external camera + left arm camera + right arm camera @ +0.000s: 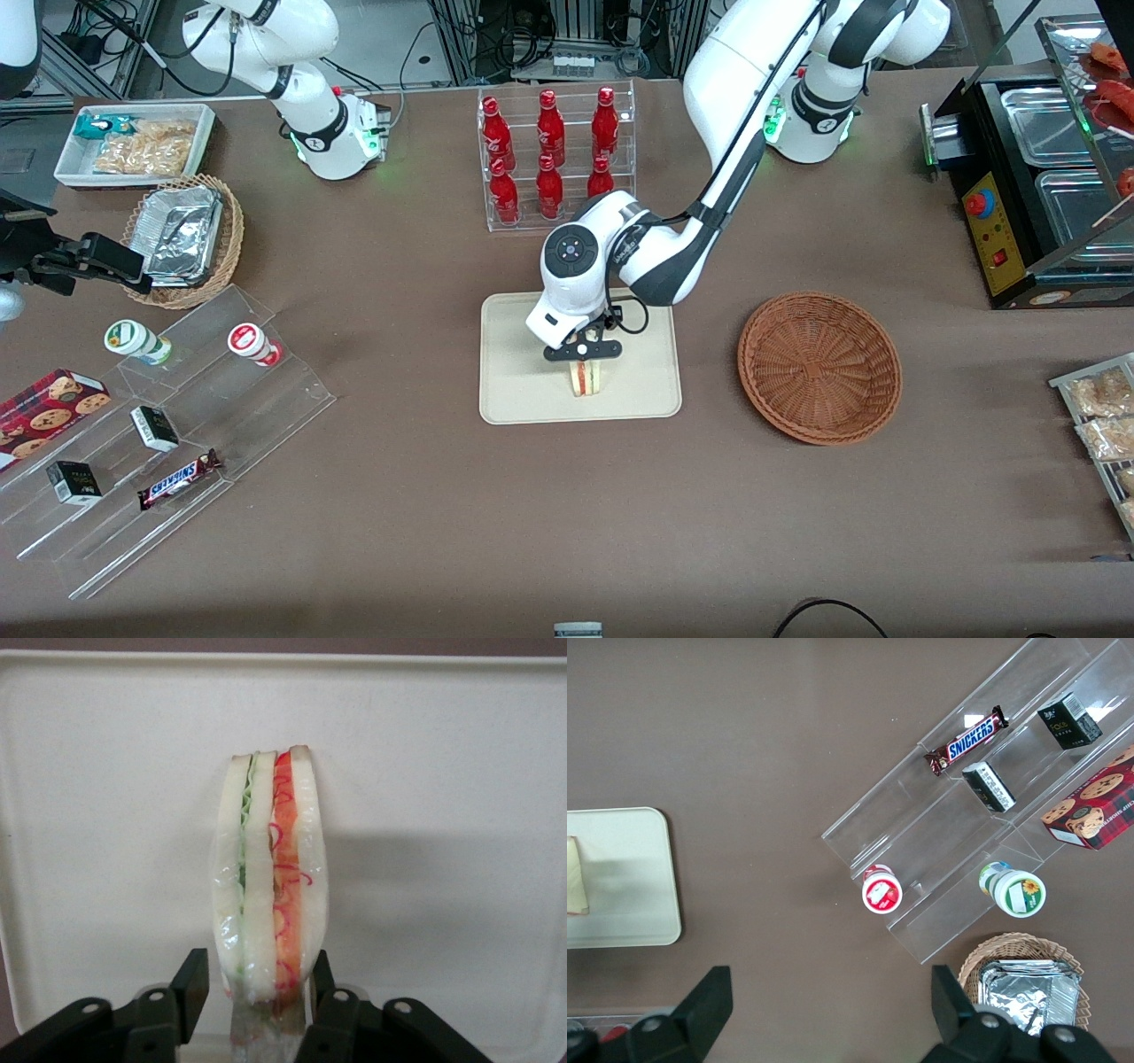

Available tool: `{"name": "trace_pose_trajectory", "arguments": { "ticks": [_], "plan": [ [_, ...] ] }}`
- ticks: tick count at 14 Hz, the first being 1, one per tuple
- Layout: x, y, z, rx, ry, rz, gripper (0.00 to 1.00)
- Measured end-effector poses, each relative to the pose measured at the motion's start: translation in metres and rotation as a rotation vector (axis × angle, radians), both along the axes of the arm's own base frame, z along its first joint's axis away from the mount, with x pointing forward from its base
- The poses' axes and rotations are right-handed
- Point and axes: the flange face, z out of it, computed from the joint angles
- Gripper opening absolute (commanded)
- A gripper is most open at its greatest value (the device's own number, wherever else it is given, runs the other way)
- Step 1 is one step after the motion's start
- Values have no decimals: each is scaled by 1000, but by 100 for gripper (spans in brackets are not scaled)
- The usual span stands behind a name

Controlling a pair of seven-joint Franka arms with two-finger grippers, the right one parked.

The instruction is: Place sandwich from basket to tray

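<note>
Brown table surface [399, 532], metal frames and cables at its far edge, even overhead light

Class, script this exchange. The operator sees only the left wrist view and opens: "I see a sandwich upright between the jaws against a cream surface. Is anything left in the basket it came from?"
Observer: No. The front view shows the basket holding nothing, beside the tray toward the working arm's end of the table.
Operator: Where on the tray is the sandwich?
Observer: The gripper, jaws shut on the sandwich, is over the half of the tray nearer the front camera.
Operator: Is anything standing near the tray?
Observer: A clear rack of red bottles stands farther from the front camera than the tray, apart from it.
</note>
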Motion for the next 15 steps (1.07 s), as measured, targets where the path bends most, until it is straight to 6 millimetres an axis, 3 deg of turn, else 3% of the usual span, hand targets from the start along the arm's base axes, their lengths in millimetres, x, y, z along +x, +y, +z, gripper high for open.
{"name": "trace_pose_trajectory", "arguments": {
  "ticks": [3,7,10,13,15],
  "plan": [
    [6,1,34,-6,-18,5,100],
    [23,36,97,83,-66,22,100],
    [46,85,128,122,-41,106,100],
    [68,142,145,103,-5,124,100],
    [73,186,156,88,21,103,100]
  ]
}}
